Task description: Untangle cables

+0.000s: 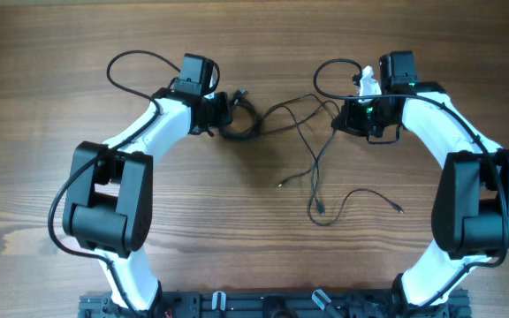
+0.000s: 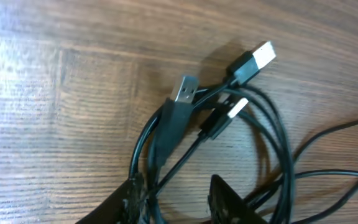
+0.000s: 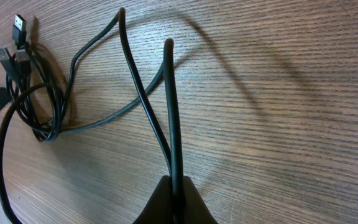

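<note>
Cables (image 1: pixel 237 124): coil with three plugs (image 2: pixel 185 93), far half of desk (image 1: pixel 254 274), left of centre. Strands run rightward, and loose tails trail toward the near edge. Left gripper (image 2: pixel 179 208) straddles the coil, jaws partly apart; cannot tell if it grips. Right gripper (image 3: pixel 176 202) is pinched tight on two strands. Likely pull: sideways, arms apart.

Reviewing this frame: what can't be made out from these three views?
1. Left wrist view: whether the left claw pinches the cables or merely straddles them; the bottom edge cuts its fingers off.
2. Overhead: the type of the loose plugs; too small.
3. Overhead: where the right claw pinches; its own wrist covers that.
4. Right wrist view: which plug each of the held strands leads to; they cross and overlap.
</note>
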Robot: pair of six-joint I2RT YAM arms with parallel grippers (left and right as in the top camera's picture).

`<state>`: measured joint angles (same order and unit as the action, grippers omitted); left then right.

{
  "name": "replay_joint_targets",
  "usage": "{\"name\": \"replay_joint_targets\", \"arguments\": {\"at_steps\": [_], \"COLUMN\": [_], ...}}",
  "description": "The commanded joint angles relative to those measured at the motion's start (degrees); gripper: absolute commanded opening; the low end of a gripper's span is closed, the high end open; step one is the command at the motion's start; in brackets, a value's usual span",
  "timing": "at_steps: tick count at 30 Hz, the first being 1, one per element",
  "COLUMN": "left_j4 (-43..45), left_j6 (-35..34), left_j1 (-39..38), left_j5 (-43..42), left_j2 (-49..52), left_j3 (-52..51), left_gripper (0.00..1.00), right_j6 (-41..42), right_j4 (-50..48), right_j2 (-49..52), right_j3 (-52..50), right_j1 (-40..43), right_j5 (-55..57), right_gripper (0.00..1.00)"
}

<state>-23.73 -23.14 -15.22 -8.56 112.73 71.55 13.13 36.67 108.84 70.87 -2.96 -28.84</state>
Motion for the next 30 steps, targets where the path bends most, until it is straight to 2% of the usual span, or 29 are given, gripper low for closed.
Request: {"name": "replay_joint_targets", "arguments": {"at_steps": [1,2,7,9,13,15,19,23,24,25,28,30], "left_j4": [0.4,0.4,-0.9,-1.0,-1.1,-1.0,2.7,3.7,3.7,3.7,3.5,3.1], "left_j6": [-0.3,-0.3,-0.2,-0.2,2.0,4.4,9.4,9.6,10.6,13.0,17.2,19.3], "left_j1": [0.1,0.1,0.1,0.1,0.2,1.1,5.3,9.3,10.3,11.6,13.5,14.2], "left_j5": [1.3,1.9,2.9,3.0,2.7,-1.9,-22.9,-35.5,-39.3,-46.6,-56.1,-59.5], "left_j2": [0.7,0.7,0.7,0.7,0.3,-1.7,-7.9,-11.3,-11.5,-11.5,-11.5,-11.5], "left_j3": [-2.7,-3.0,-3.2,-3.4,-3.1,-2.3,-1.2,-1.1,-1.1,-1.1,-1.1,-1.2], "left_gripper": [0.23,0.18,0.11,0.04,0.04,0.04,0.04,0.04,0.04,0.04,0.04,0.04], "right_j6": [-1.1,-1.1,-1.2,-1.2,-1.2,-1.2,-1.2,-1.2,-1.2,-1.2,-1.6,-4.9], "right_j4": [0.0,0.0,-0.1,-0.2,-1.1,-1.2,-1.2,-2.0,-2.5,-3.5,-8.3,-11.3], "right_j2": [-1.9,-1.9,-1.8,-1.8,-1.8,-1.8,-1.8,-1.8,-1.8,-1.8,-1.8,-1.8], "right_j3": [0.7,0.7,0.7,0.7,0.7,0.7,0.7,0.7,0.7,0.7,0.7,1.3], "right_j1": [-0.5,-0.5,-0.5,-0.5,-0.5,-0.5,-0.5,-0.5,-0.5,-0.5,-0.3,-0.3], "right_j5": [0.5,0.5,0.5,0.6,3.1,7.1,13.7,18.6,20.6,22.9,23.7,19.1], "right_gripper": [0.04,0.04,0.04,0.04,0.04,0.04,0.04,0.05,0.07,0.24,0.80,0.85]}}
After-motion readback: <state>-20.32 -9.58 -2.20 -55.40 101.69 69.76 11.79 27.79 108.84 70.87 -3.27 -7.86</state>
